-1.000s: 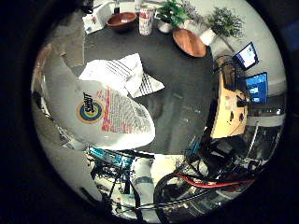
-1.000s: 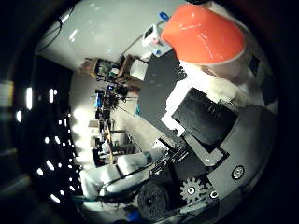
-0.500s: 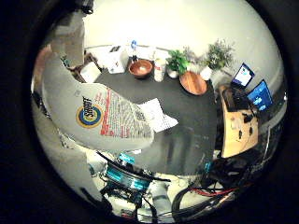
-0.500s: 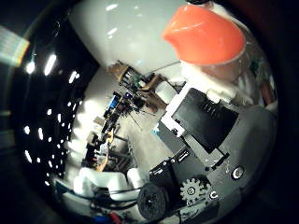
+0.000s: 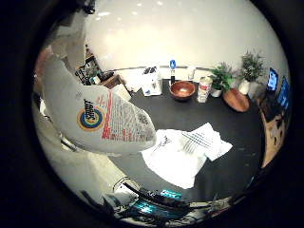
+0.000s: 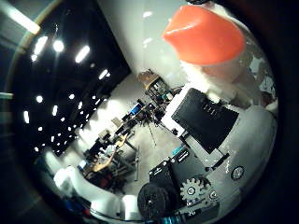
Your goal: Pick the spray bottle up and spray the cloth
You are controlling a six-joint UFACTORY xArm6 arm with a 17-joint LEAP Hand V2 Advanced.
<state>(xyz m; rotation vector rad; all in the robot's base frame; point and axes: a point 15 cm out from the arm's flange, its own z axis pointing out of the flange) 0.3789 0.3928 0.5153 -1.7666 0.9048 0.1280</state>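
Observation:
The spray bottle's white body with its printed label fills a large part of the little finger side view, close to my palm and held above the dark table. Its orange spray head shows in the thumb side view. My right hand has its white and black fingers wrapped against the bottle just under that head. The white cloth lies crumpled and flat on the table, beside and below the bottle's base, apart from it.
At the table's far edge stand a wooden bowl, a can, a white box, two potted plants and a wooden plate. Monitors sit beyond. A white wall rises behind the table.
My hand has risen and turned with the bottle in it, so both views have swung towards the wall and room. The cloth has stayed in place on the table.

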